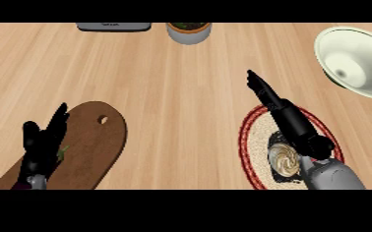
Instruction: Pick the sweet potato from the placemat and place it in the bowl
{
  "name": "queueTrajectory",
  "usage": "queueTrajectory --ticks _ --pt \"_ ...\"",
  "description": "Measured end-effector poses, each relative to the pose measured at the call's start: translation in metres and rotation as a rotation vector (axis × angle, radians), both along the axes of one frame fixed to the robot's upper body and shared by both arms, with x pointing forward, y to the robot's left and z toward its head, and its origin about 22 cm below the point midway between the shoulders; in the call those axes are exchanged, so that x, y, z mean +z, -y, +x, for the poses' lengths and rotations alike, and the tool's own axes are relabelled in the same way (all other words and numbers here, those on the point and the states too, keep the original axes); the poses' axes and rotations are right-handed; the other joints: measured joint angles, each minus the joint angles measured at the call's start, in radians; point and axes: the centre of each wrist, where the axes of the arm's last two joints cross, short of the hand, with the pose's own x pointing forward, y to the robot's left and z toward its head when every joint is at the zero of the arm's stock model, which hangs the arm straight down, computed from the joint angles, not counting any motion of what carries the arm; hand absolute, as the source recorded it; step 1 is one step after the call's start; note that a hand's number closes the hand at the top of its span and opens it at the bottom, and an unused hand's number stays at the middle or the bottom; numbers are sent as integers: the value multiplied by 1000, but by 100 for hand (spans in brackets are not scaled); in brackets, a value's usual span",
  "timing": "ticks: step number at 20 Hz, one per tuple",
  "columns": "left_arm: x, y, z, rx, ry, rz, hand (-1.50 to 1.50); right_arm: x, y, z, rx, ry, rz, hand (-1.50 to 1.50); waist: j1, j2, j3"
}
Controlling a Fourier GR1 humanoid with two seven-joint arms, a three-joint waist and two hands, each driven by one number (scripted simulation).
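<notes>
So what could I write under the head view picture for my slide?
Right hand stretched open over the round placemat, bowl waiting at the far right, left hand resting by the wooden board.

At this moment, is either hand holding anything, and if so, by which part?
Nothing is held. The right hand stretches with straight fingers over the placemat; the left hand rests open above the wooden board.

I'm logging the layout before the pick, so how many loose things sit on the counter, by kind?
Bowl: 1
Placemat: 1
Sweet potato: 1
Cutting board: 1
Potted plant: 1
Grey device at the far edge: 1
Eggplant: 1
Total: 7
</notes>
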Motion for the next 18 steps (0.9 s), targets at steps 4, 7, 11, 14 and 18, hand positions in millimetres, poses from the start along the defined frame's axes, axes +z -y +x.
queueTrajectory --ticks 4,7,11,14,18 --pt "17 24 14 -134 116 -28 0 5 40 -2 -116 0 30 150 -21 -1 3" --pt "36 52 29 -278 232 -64 0 10 82 -5 -236 17 -75 150 -62 -4 0" --pt "48 89 32 -449 307 -124 0 -13 129 -22 -400 -40 -123 -150 -48 1 3" --pt "53 104 30 -520 331 -148 0 -38 152 -35 -430 -33 -127 -150 -26 4 4" --pt "54 118 31 -564 346 -163 0 -33 163 -32 -385 -4 -309 -150 -10 6 4"
